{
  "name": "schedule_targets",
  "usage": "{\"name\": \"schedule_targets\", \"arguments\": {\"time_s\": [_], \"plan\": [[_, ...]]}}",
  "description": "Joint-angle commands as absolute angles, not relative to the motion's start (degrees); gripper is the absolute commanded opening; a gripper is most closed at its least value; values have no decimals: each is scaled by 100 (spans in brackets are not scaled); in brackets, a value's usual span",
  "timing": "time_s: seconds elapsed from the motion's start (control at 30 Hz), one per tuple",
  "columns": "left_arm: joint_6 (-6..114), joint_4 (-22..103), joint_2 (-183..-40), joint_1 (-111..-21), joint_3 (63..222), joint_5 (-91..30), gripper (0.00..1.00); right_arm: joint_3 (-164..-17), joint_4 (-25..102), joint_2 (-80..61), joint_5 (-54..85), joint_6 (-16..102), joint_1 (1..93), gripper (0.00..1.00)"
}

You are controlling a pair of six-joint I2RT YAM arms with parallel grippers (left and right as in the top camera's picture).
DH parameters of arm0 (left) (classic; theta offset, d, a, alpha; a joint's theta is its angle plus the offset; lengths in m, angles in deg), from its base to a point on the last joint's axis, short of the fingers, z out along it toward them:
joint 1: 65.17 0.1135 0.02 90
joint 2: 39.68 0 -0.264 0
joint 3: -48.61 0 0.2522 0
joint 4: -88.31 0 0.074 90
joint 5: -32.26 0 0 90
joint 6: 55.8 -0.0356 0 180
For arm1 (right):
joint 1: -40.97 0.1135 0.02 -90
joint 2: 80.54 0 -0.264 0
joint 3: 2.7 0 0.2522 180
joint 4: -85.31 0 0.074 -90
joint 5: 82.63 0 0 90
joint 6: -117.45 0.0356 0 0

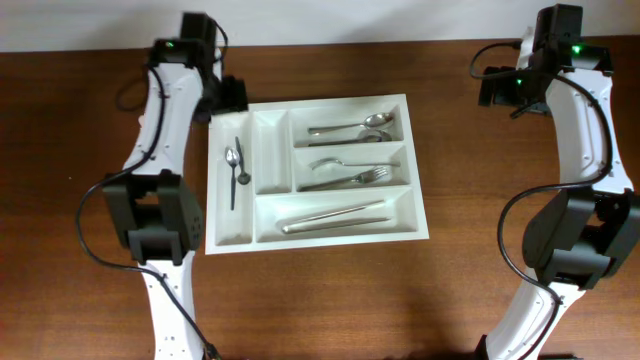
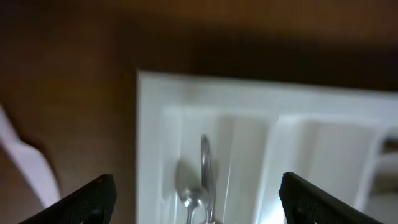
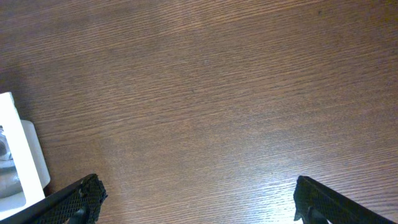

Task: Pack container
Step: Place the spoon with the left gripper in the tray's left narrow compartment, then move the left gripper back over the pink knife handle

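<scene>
The container [image 1: 418, 215] is a large white cutlery tray in the middle of the table. Two small spoons [image 1: 236, 168] lie in its left upright compartment. Spoons [image 1: 355, 126], forks [image 1: 350, 172] and knives [image 1: 335, 217] lie in its three horizontal compartments. My left gripper [image 1: 228, 97] hovers at the tray's far left corner, open and empty. In the left wrist view [image 2: 198, 199] the tray's corner [image 2: 149, 124] and the small spoons [image 2: 200, 186] show between its fingers. My right gripper [image 1: 497, 90] is open and empty over bare wood at the far right, and its wrist view [image 3: 196, 196] shows the tray's edge [image 3: 15, 155].
The dark brown wooden table [image 1: 330, 300] runs all round the tray. A pale wall edge [image 1: 320, 20] borders the table's far side. Both arm bases stand at the table's front, left [image 1: 170, 300] and right [image 1: 540, 300].
</scene>
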State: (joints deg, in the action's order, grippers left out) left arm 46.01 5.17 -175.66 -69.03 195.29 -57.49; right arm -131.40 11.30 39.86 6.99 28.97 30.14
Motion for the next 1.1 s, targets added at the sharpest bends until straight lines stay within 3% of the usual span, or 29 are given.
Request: {"name": "schedule_targets", "arguments": {"time_s": [0.0, 0.23, 0.43, 1.07], "plan": [[4662, 466, -17496, -6739, 19973, -5648, 86, -13129, 1127, 3887, 690, 2945, 3001, 99], [5993, 21, -17577, -5790, 20191, -6081, 87, -13131, 1127, 3887, 690, 2945, 3001, 99], [6205, -318, -17916, -5327, 20191, -6164, 87, -13129, 1127, 3887, 690, 2945, 3001, 99], [6203, -386, -19153, -5463, 20191, -6035, 87, -13131, 1127, 3887, 690, 2945, 3001, 99]]}}
